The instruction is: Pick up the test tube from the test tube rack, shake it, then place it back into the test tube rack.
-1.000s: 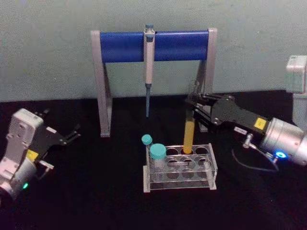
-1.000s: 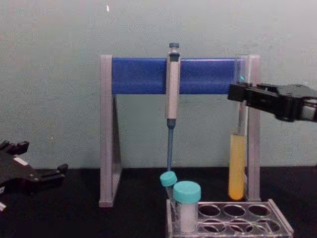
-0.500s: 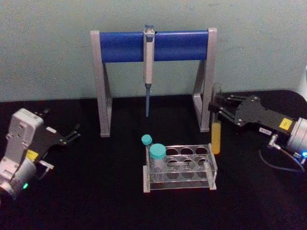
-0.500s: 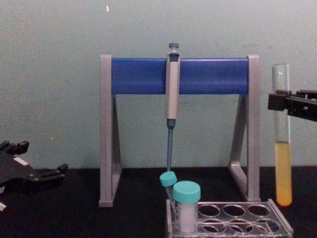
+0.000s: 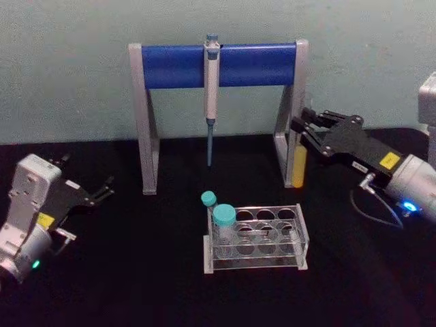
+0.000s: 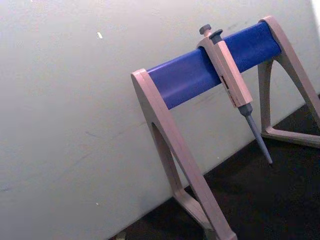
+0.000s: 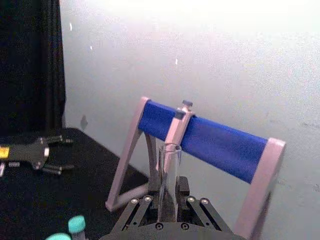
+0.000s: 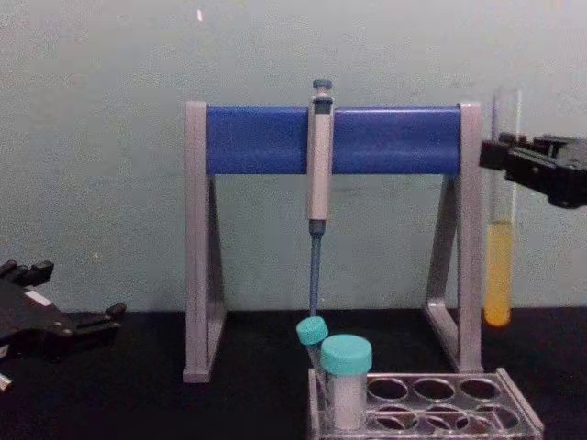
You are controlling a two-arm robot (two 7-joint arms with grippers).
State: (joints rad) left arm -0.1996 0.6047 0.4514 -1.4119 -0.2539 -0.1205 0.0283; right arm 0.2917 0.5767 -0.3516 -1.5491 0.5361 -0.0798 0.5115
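Now the right gripper [image 5: 300, 127], fingers pinching the test tube [image 5: 298, 167] upright beside the pipette stand's [image 5: 170, 66] right leg, far-right of the test tube rack [image 5: 255, 240], should shake gently, clear of that leg. Left gripper [image 5: 105, 190] idles left, fingers spread.

Chest view: test tube rack [image 8: 431, 404] front cropped below; right end effector [image 8: 496, 158] cropped rightward.

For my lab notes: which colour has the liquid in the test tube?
Yellow-orange, low in the test tube; clearest in the chest view.
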